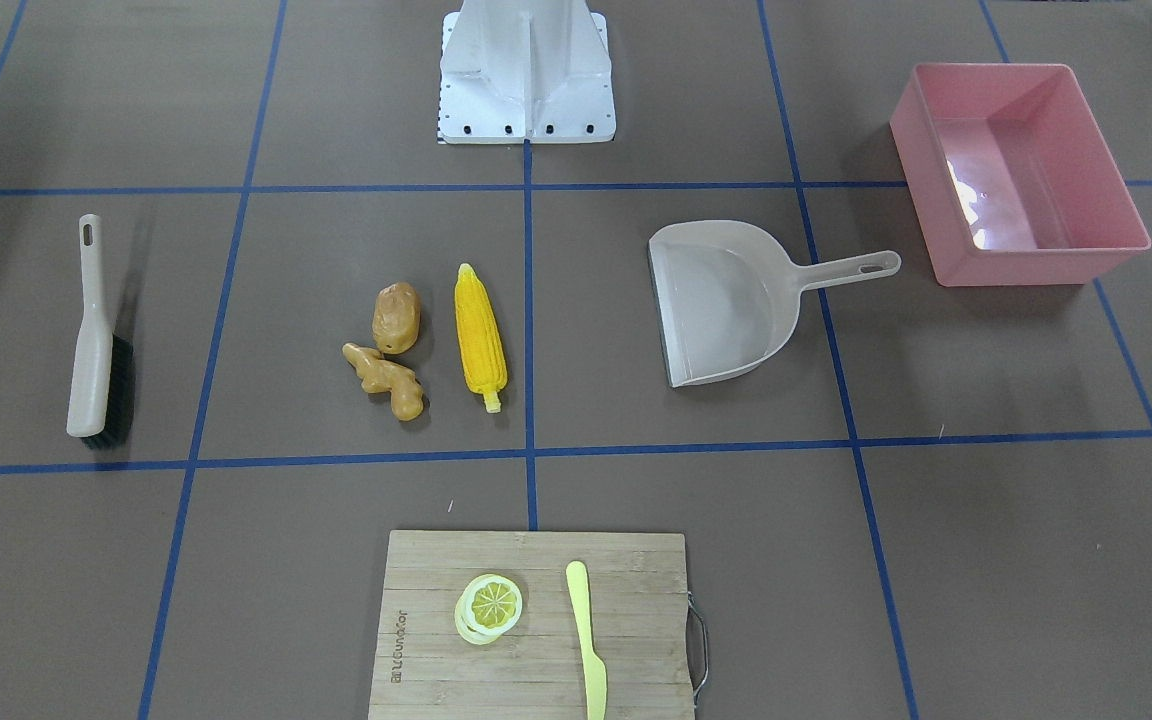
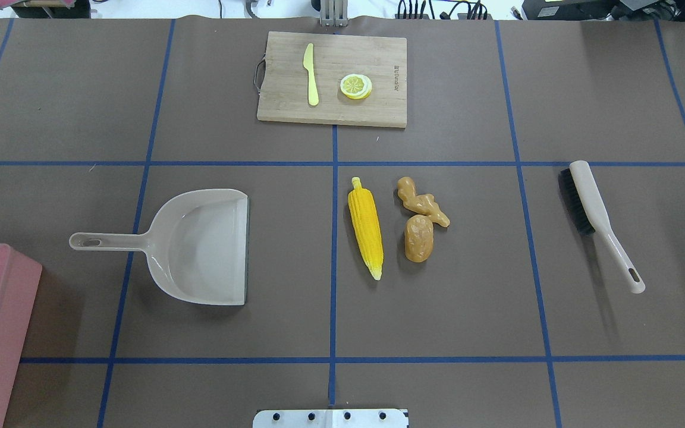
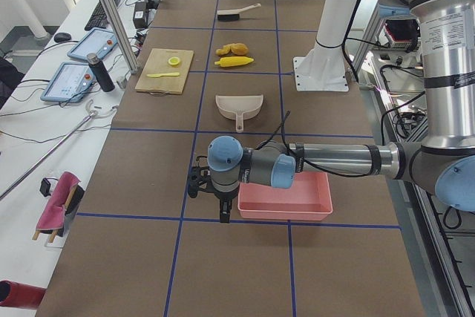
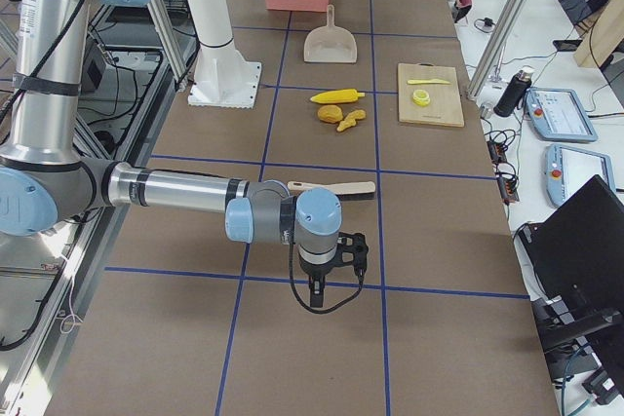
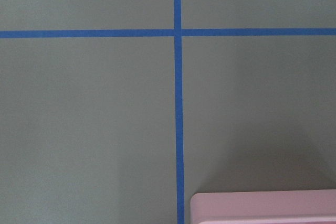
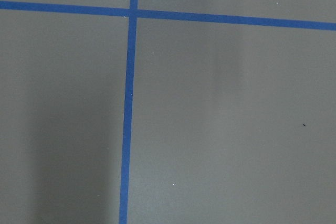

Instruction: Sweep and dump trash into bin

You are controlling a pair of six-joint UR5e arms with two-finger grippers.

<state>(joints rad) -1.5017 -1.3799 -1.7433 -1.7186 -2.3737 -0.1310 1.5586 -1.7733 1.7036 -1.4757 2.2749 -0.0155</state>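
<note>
1. Landmark: the beige-grey plastic dustpan (image 2: 206,246) lies flat on the brown tabletop (image 2: 437,309) with nothing in it.
2. The trash sits well off its open mouth. The yellow corn cob (image 2: 365,227) is nearest, with the tan-brown oval potato (image 2: 418,239) and the knobbly tan ginger root (image 2: 421,203) just past it. Those two are touching or nearly so.
3. The pink rectangular plastic bin (image 1: 1036,262) is beyond the dustpan's handle end, apart from it.
4. The grey hand brush with black bristles (image 2: 598,220) lies past the trash, far from the dustpan.
5. The wooden cutting board (image 2: 372,107), with a lemon slice (image 2: 356,86) and a yellow-green plastic knife (image 2: 311,76), is across from the dustpan's mouth, on the side away from the robot's base.
6. The left gripper (image 3: 211,198) hangs over the tabletop by the bin's far corner from the dustpan. I can't tell how wide it is.
7. The right gripper (image 4: 327,280) hangs beyond the brush. Same deal, can't tell, and nothing is visibly held.
</note>
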